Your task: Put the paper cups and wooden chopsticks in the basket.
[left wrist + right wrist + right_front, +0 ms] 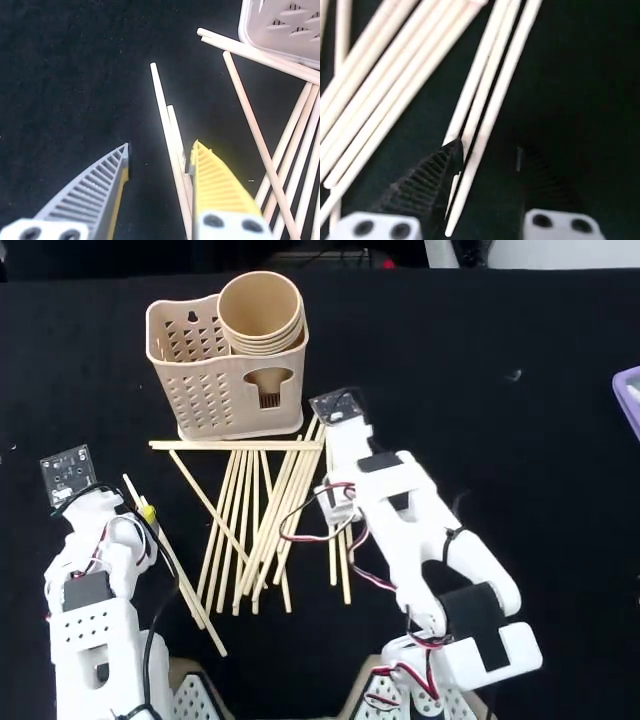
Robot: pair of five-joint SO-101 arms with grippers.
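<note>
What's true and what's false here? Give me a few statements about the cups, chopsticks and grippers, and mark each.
1. The cups sit stacked in the basket. True.
2. All chopsticks are in the basket. False: they lie on the table in front of it.
3. The left gripper is open. True.
4. The right gripper is shut on a cup. False: it is open, above chopsticks.
5. The basket lies on its side. False: it stands upright.

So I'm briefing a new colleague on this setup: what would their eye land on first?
The wooden chopsticks lie fanned out across the black table, just in front of the basket. A stack of paper cups stands inside that basket.
</note>
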